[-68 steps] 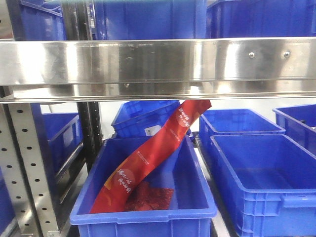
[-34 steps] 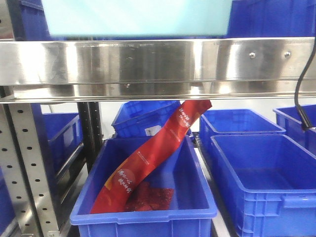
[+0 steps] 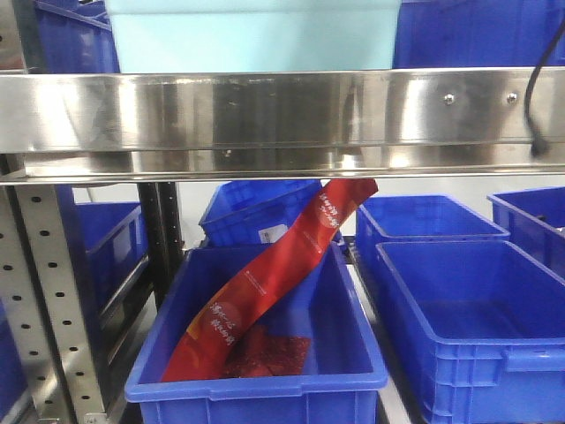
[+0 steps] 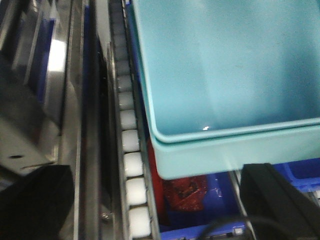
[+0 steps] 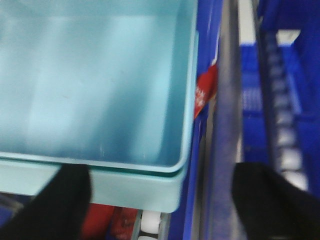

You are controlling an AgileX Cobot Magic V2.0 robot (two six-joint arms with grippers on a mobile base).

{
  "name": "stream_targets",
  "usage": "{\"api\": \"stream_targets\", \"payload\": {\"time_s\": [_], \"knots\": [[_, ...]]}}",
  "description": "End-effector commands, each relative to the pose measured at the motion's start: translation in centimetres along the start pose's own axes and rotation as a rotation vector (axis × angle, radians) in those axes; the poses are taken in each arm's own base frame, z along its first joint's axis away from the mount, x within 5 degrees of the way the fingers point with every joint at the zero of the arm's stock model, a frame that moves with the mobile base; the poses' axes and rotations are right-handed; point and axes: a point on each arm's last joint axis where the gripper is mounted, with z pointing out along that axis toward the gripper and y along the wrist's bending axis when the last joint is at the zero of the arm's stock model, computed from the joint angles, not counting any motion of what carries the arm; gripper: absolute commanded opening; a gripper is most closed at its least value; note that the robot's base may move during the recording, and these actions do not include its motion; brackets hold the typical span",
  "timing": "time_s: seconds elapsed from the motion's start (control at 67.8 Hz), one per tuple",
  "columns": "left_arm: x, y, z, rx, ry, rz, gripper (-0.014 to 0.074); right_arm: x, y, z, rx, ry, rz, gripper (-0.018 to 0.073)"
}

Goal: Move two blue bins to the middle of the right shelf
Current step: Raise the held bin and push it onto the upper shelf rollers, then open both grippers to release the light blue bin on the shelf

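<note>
Two pale blue bins, one nested in the other, show as a light block [image 3: 256, 35] just above the steel shelf rail [image 3: 282, 110]. In the left wrist view the nested bins [image 4: 225, 75] fill the upper right, both rims showing. My left gripper [image 4: 157, 200] is open, its dark fingers [image 4: 35, 205] wide apart just short of the bins' near left corner. In the right wrist view the bins [image 5: 95, 75] fill the upper left. My right gripper [image 5: 160, 200] is open, with one finger [image 5: 50, 200] against the near wall and the other beyond the right corner.
Below the rail a dark blue crate [image 3: 256, 384] holds a long red packet [image 3: 265, 274]. More dark blue crates [image 3: 477, 327] stand to the right and behind. A perforated upright [image 3: 44, 291] stands at the left. White rollers [image 4: 132, 165] run beside the bins. A black cable [image 3: 534, 88] hangs at the right.
The pale blue bins have come into the top of the front view and now sit just above the rail. The black cable appeared at the right.
</note>
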Motion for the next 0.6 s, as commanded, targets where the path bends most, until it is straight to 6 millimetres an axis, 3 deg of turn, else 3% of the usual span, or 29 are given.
{"api": "stream_targets", "payload": {"time_s": [0.0,0.148,0.221,0.354,0.428,0.59], "knots": [[-0.3,0.6,-3.5,-0.026,-0.034,0.004,0.0467,-1.3,-1.0,-4.2,0.039,-0.069,-0.012,0.0265],[0.0,1.6,-7.7,-0.057,-0.062,0.0,0.0099,-1.7,-2.8,-8.2,0.092,-0.092,0.013,-0.0151],[0.4,1.9,-9.6,-0.057,-0.074,-0.006,-0.0115,-1.1,-3.5,-9.1,0.13,-0.078,0.006,-0.016],[1.9,2.4,-11.2,-0.057,-0.072,-0.005,-0.0111,1.3,-3.9,-9.4,0.157,-0.02,-0.014,-0.0162],[3.2,2.5,-11.1,-0.053,-0.068,0.005,-0.0111,3.0,-4.1,-9.6,0.155,-0.015,-0.031,-0.0162],[7.8,2.9,-10.8,-0.028,-0.103,0.003,-0.0111,8.7,-4.6,-9.4,0.144,-0.02,-0.047,-0.0162]]}}
